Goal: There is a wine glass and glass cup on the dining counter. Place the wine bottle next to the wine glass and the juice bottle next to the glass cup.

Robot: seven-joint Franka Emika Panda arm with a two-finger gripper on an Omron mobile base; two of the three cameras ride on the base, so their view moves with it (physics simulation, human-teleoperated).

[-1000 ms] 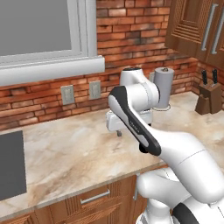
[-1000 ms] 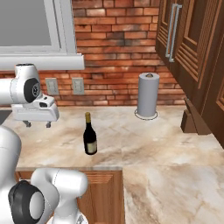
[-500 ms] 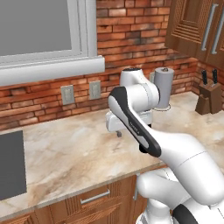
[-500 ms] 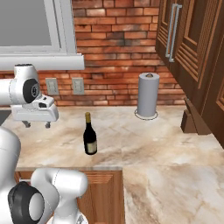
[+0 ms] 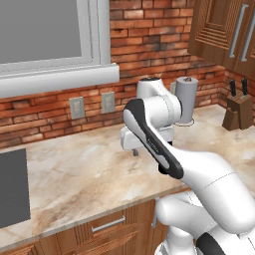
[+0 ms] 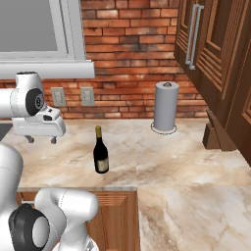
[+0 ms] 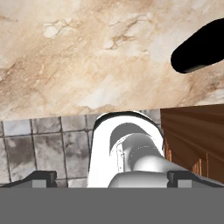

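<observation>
Fingers (image 6: 41, 140) released, empty; wine bottle (image 6: 101, 152) near the tabletop's (image 6: 162, 162) front edge looks heavy, slippery, breakable: grasp its body.

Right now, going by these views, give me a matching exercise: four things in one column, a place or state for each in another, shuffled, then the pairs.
Things:
1. wine bottle
2. paper towel roll
3. knife block
4. gripper

Places or states:
A. by the brick wall, upright on its holder
B. open, above the worktop, holding nothing
C. upright near the worktop's front edge
D. far right, handles sticking up

Pairs: 1-C, 2-A, 3-D, 4-B
</observation>
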